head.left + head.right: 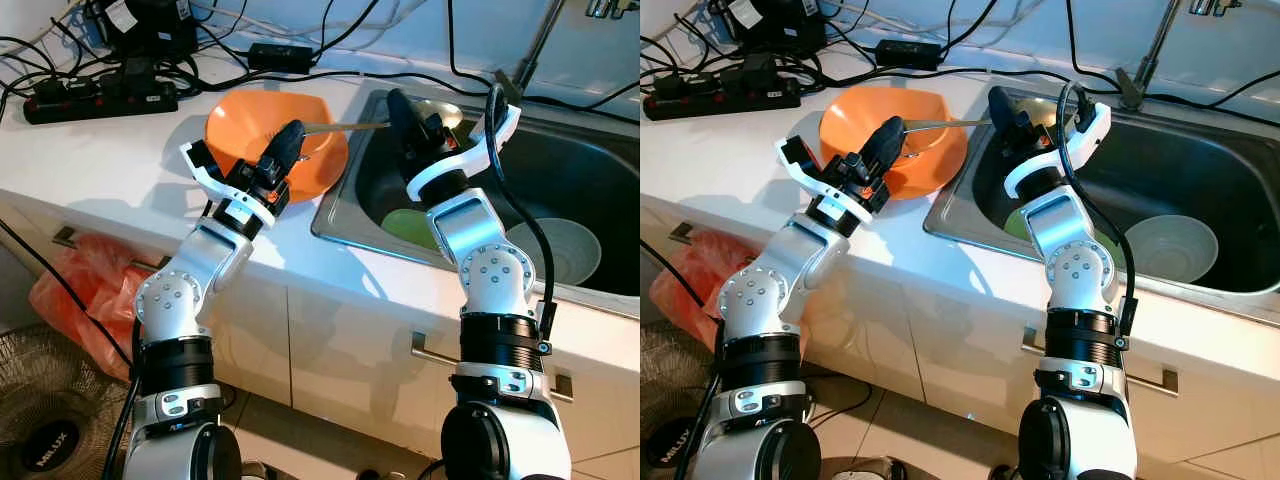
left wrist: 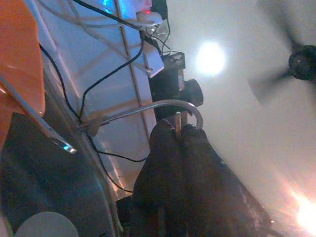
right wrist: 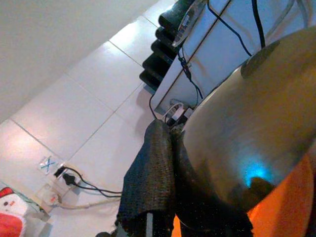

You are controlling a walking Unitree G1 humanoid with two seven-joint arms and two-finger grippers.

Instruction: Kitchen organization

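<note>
Here, the left hand [image 1: 290, 140] is pinching a thin metal rod [image 1: 345, 126] over the round orange plastic bowl [image 1: 318, 170] on the white surface [image 1: 100, 150], while the right hand [image 1: 405, 115], at its 3 o'clock, is clamping the shiny steel ladle head at the rod's other end.

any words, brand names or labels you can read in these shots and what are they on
"MILUX": white lettering on the dark fan hub on the floor by the robot's left side.
White labels on the black adapters at the back of the counter: too small to read.
Blue mark on the wall sticker: a sign, not readable text.
</note>
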